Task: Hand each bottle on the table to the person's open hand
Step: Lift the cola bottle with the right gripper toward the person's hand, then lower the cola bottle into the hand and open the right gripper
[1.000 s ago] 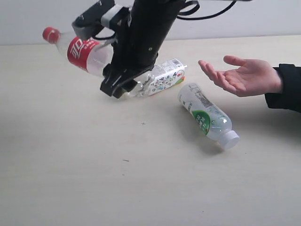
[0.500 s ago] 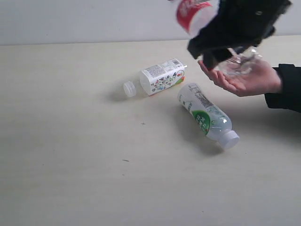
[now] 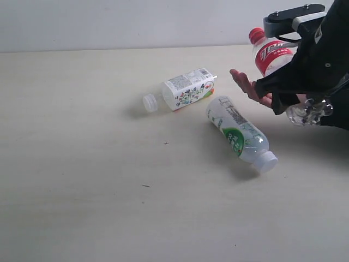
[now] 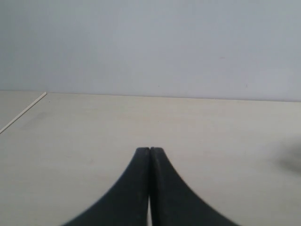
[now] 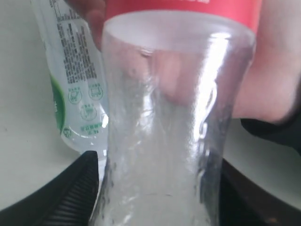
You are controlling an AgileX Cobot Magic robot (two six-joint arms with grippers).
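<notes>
My right gripper [image 3: 293,98] is shut on the red-capped clear bottle with the red label [image 3: 271,54], which tilts with its cap up and left. It hangs right over the person's open hand [image 3: 246,87], mostly hidden behind the arm. In the right wrist view the ribbed fingers [image 5: 70,193] clamp the clear bottle [image 5: 160,141], with the palm [image 5: 275,70] just behind it. The white-capped squarish bottle [image 3: 188,88] and the green-labelled bottle [image 3: 237,134] lie on the table [image 3: 82,164]. The yellow-labelled bottle is out of view. My left gripper [image 4: 149,150] is shut and empty above bare table.
The person's black sleeve [image 5: 277,134] shows past the palm. The green-labelled bottle [image 5: 70,84] lies just beside and below the held one. A pale wall [image 3: 109,22] backs the table's far edge.
The right arm carried the red-labelled bottle from the left back of the table across to the right, then lowered it over the open hand. The two lying bottles did not move.
</notes>
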